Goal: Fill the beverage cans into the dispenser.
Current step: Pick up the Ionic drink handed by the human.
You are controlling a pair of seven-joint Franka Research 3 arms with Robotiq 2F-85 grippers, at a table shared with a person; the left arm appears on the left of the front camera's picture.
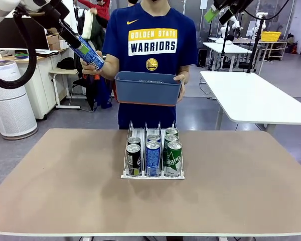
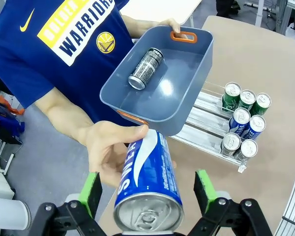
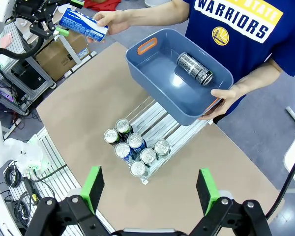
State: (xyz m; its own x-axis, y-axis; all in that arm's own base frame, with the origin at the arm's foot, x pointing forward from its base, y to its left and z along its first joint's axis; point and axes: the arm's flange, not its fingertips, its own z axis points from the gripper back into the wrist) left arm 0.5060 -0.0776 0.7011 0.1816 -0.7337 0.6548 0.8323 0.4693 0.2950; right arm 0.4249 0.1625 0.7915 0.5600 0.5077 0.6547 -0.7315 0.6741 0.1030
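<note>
My left fingers (image 2: 91, 192) stand spread on either side of the blue can (image 2: 146, 189) that a person's hand (image 2: 104, 152) holds; my right fingers (image 3: 94, 188) hang spread above the bench (image 3: 88, 103).

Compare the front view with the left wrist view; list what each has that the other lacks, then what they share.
Front view's own: the right gripper, raised at the upper right. Left wrist view's own: a black can lying inside the tub. Shared: the left gripper, the person's hand holding the blue can, the tub, the dispenser with seven cans.
</note>
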